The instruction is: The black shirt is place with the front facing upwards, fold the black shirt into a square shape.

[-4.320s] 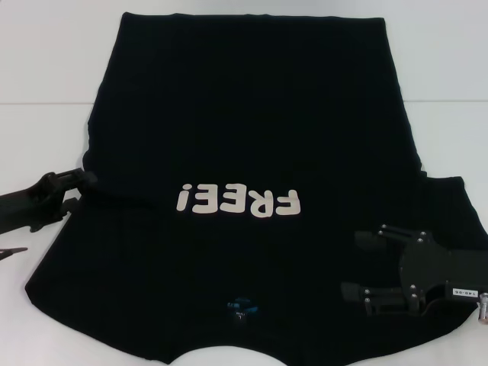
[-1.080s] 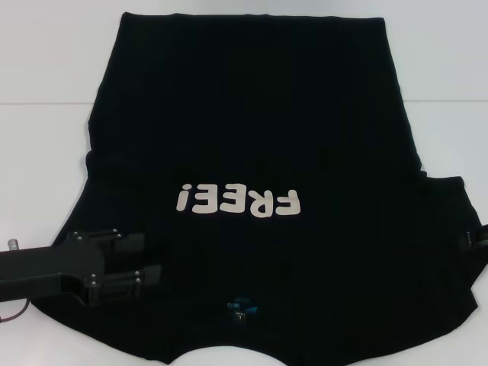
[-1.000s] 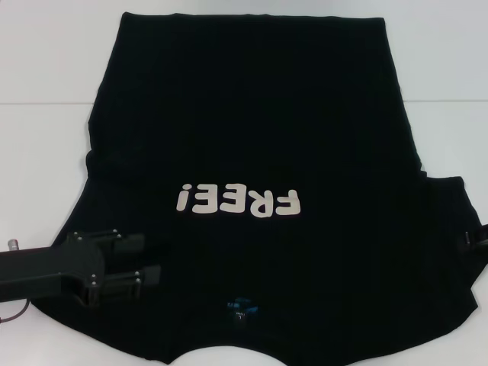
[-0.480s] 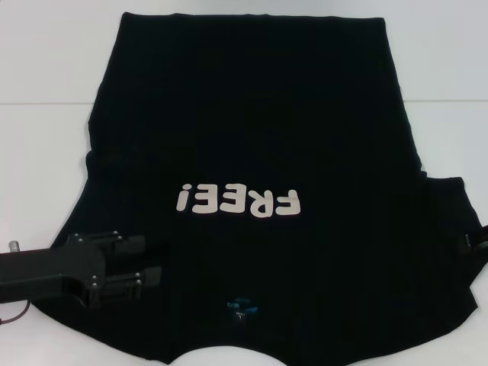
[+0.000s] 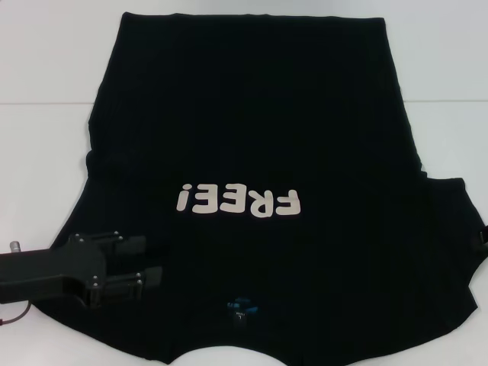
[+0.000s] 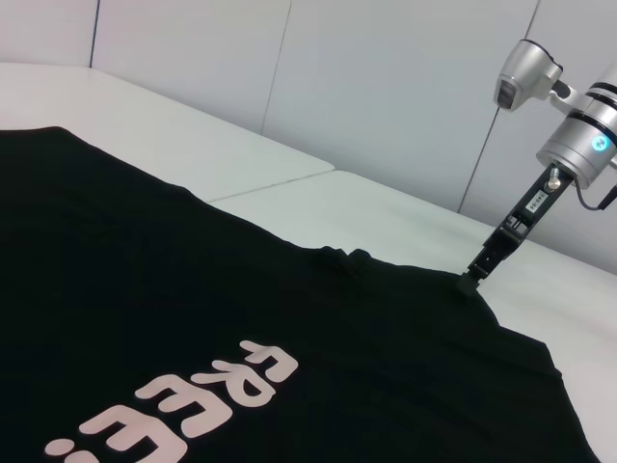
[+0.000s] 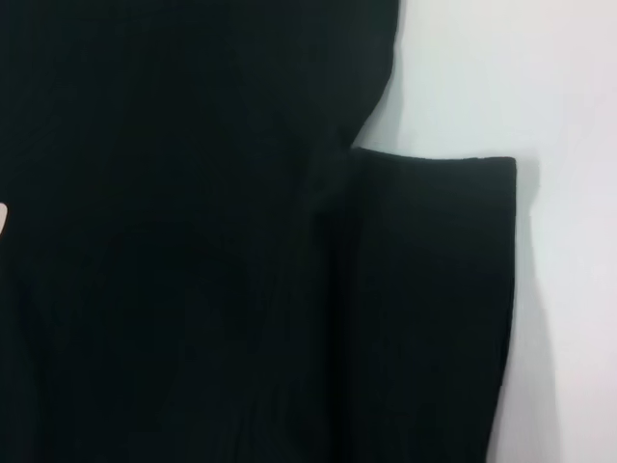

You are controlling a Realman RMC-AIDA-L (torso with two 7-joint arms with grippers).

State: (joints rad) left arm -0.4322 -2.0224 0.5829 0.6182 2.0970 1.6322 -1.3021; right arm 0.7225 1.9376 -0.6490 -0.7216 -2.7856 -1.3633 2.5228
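Observation:
The black shirt (image 5: 252, 114) lies flat on the white table, front up. Its white letters "FREE!" (image 5: 237, 202) read upside down to me, and the blue neck label (image 5: 242, 307) is near the front edge. My left gripper (image 5: 141, 261) is open and lies low over the shirt's near-left shoulder area, fingers pointing right. Only a sliver of my right gripper (image 5: 483, 236) shows at the picture's right edge, beside the right sleeve (image 5: 450, 206). In the left wrist view the right gripper (image 6: 472, 280) points down at the sleeve's (image 6: 424, 289) outer edge. The right wrist view shows the same sleeve (image 7: 424, 289).
Bare white table (image 5: 46, 69) surrounds the shirt on the left, right and far side. A seam line (image 5: 38, 103) crosses the table top at the left. White wall panels (image 6: 386, 87) stand behind the table.
Since 4.3 s ago the right gripper has left the shirt's near-right area and gone out to the right edge. The left gripper has come from the left edge onto the shirt. It has hardly moved lately.

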